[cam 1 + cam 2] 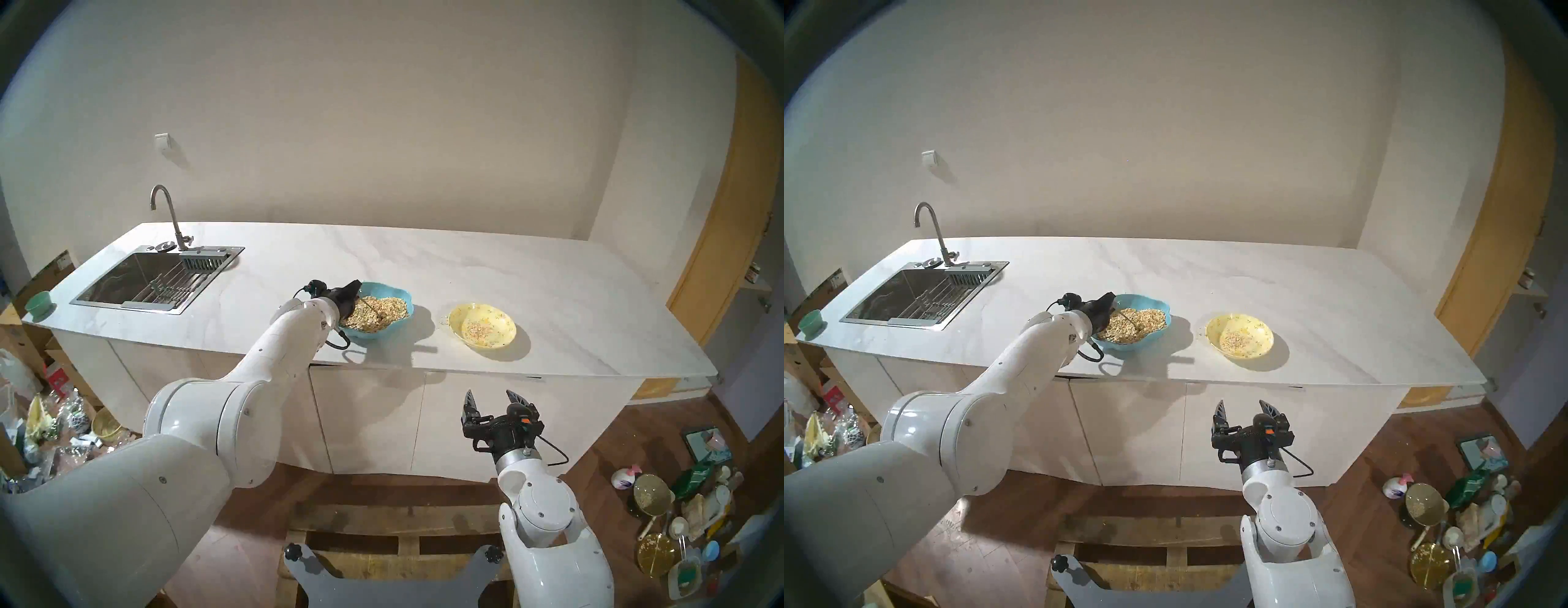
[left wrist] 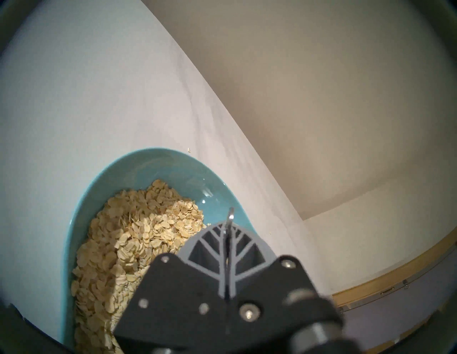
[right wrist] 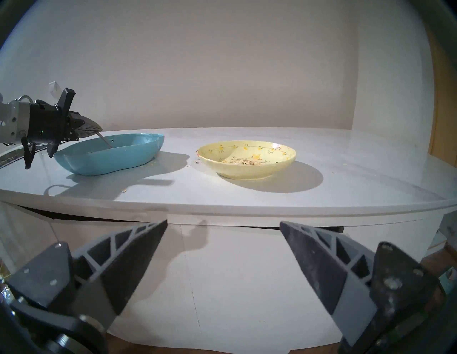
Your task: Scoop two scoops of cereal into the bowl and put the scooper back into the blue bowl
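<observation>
A white marble-patterned worktop (image 1: 424, 263) ran across the head view, with a steel sink (image 1: 140, 280) and tap (image 1: 167, 216) at its ten o'clock end. A small green cup (image 1: 39, 303) sat at the far nine o'clock corner of the worktop.

Near the centre stood the blue bowl (image 1: 401, 297), turquoise with a wavy rim, holding a heap of pale flaky cereal (image 1: 382, 316). At three o'clock from it, apart from it, sat the bowl (image 1: 498, 337), shallow and pale yellow with small dark speckles; a thin scatter of flakes lay in its bottom. A few stray flakes lay on the worktop between the two bowls in the right wrist view.

The left gripper (image 1: 354, 293) reached over the nine o'clock rim of the blue bowl. Its fingers were pressed together, clamped on the thin handle of the scooper (image 1: 373, 309), a slim silver spoon. The handle slanted down from the fingertips toward four o'clock, and its head was sunk in the cereal. In the left wrist view the metal handle (image 2: 230, 218) showed as a narrow strip pinched between the two grey ribbed fingers (image 2: 205, 249).

The right gripper (image 1: 494, 403) hung in front of the white cabinet doors, below the worktop edge at about five o'clock from the yellow bowl. Its fingers stood wide apart with nothing between them.
</observation>
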Robot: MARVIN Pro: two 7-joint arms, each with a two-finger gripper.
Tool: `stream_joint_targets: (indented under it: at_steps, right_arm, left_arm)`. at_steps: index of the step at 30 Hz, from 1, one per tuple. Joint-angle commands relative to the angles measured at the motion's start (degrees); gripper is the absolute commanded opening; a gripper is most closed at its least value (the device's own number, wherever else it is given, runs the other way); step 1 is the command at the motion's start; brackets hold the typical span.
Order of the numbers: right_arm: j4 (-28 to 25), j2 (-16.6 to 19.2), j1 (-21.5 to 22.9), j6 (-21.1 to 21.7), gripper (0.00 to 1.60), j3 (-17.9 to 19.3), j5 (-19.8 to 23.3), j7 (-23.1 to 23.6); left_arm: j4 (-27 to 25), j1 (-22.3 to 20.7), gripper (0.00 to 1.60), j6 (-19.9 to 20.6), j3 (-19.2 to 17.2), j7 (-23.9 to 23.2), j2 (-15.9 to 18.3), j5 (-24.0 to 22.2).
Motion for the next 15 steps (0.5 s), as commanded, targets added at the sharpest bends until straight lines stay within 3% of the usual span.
stream_joint_targets:
  at_steps: [1, 15]
  right_arm:
    - [-1.5, -0.1, 0.3, -0.3, 1.60, 0.0, 0.0, 0.0]
    - [-1.4, -0.1, 0.3, -0.3, 1.60, 0.0, 0.0, 0.0]
  left_arm:
    - [0.1, -3.1, 0.00, 0.0, -1.7, -1.4, -0.5, -1.6]
    - [3.4, -4.8, 0.00, 1.6, -5.3, -0.6, 0.2, -3.9]
